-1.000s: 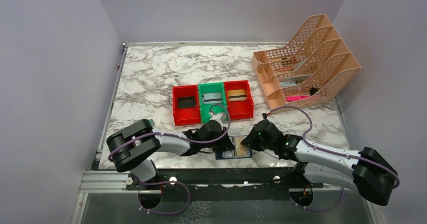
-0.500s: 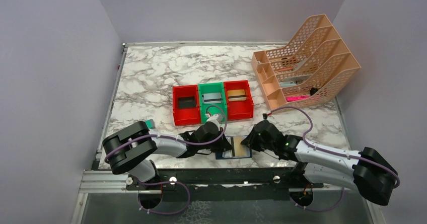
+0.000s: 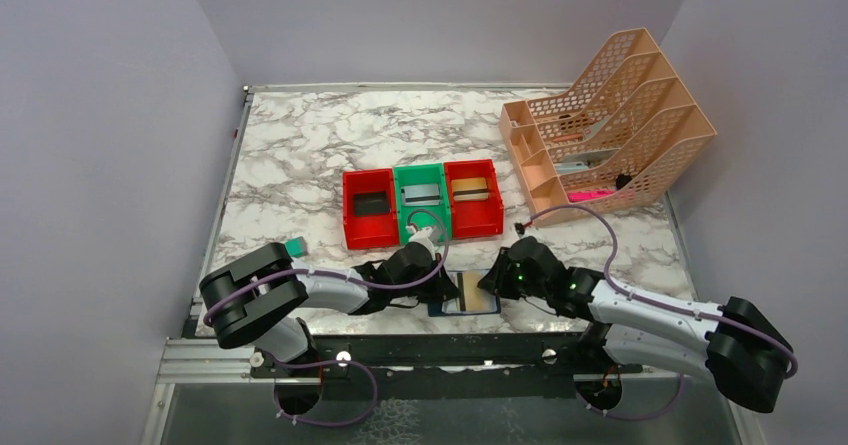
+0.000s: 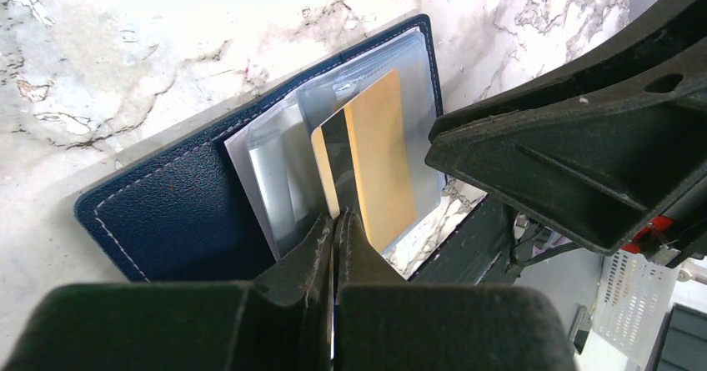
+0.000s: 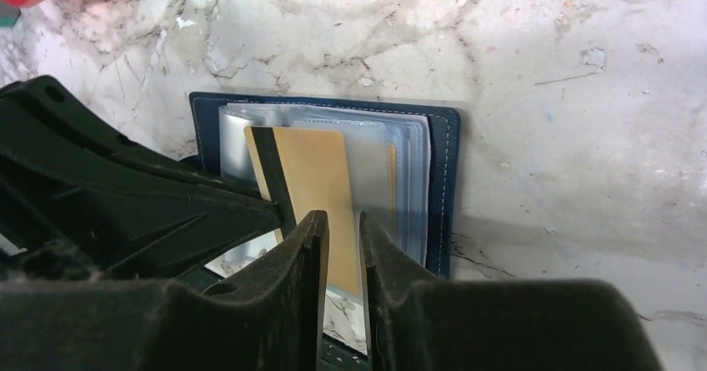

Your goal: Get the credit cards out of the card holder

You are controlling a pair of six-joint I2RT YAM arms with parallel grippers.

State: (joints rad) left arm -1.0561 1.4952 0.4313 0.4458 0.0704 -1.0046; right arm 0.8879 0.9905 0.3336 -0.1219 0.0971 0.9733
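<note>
Closure: our left tool has just pinched shut on the gold card protruding from the card holder; right tool hovers slightly parted, so extraction can begin.

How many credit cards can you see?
4. A gold card sticks out of the card holder; black card in the left red bin, silver card in the green bin, tan card in the right red bin. More may be hidden.
</note>
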